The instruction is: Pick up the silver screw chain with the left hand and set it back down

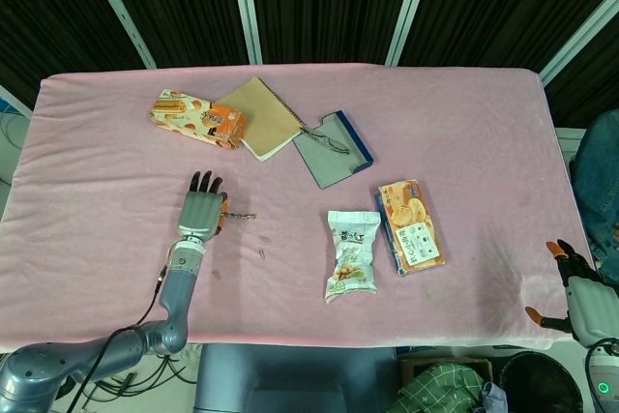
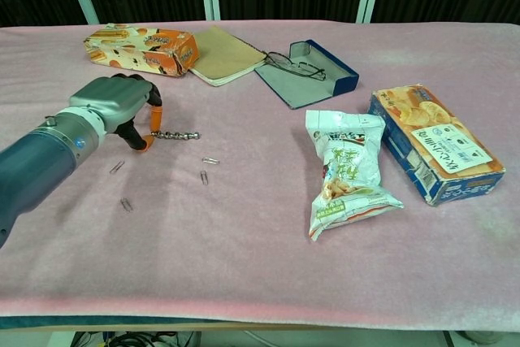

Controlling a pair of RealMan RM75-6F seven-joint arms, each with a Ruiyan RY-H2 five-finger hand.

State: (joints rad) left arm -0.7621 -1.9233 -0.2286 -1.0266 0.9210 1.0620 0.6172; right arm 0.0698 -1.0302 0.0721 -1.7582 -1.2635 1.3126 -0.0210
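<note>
One end is all we've got on the silver screw chain (image 2: 175, 135) right now, and that's the sketchy part. Our left hand (image 2: 120, 107) sits knuckles-up over the chain's left end, and in the chest view the orange-tipped fingers (image 2: 154, 120) look curled down and pinching that end. The rest of the chain trails off to the right, lying flat on the pink counter (image 2: 260, 233).

What could go wrong, as we see it:
- With such a small bite on the end, the chain could just slide out once we lift, since the free length will hang and pull on the pinch.
- A dangling chain swings, so setting it back down neatly could be fiddly, and it might bunch up instead of laying straight.
- Some small paper clips (image 2: 210, 161) are lying near the chain, so dragging it sideways rather than lifting straight up could sweep them along.
- From the head view we honestly can't tell how firm the pinch is, because the hand covers the contact.

Our right hand (image 1: 583, 289) hangs off the counter's near right corner with fingers spread, holding nothing, well apart from everything, so no trouble from there.
</note>
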